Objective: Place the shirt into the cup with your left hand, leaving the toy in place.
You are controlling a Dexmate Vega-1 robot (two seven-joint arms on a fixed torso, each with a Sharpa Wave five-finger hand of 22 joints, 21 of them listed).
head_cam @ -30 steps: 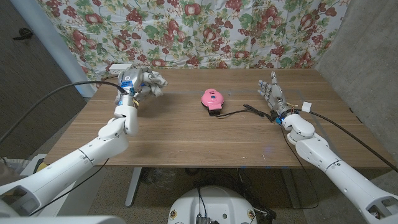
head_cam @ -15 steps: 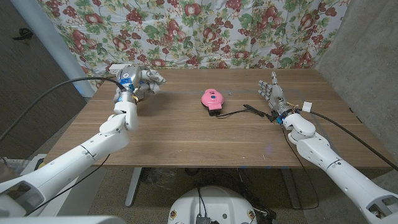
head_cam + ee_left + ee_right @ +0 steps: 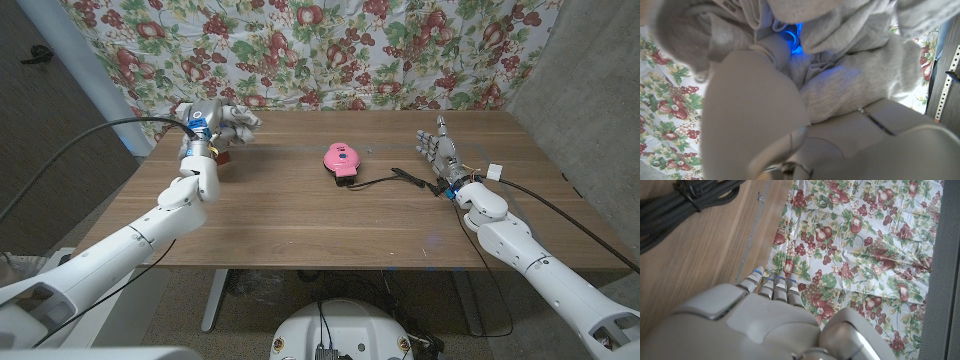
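— Wooden table (image 3: 300,215), floral cloth (image 3: 330,45) behind. Where's the shirt?
— Grey shirt (image 3: 238,122) is bunched in the left hand (image 3: 212,128) above the far left corner.
— Right hand (image 3: 440,160)?
— Upright, fingers apart, holding nothing; pink toy (image 3: 338,158) sits mid-table

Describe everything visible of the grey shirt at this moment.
The shirt is a light grey, soft, fleecy-looking fabric, bunched into a crumpled wad. The left hand grips it at the table's far left corner, near the floral cloth backdrop. In the left wrist view the shirt drapes in thick folds over the fingers, with a hem or seam edge showing. Whether any part touches the table cannot be told.
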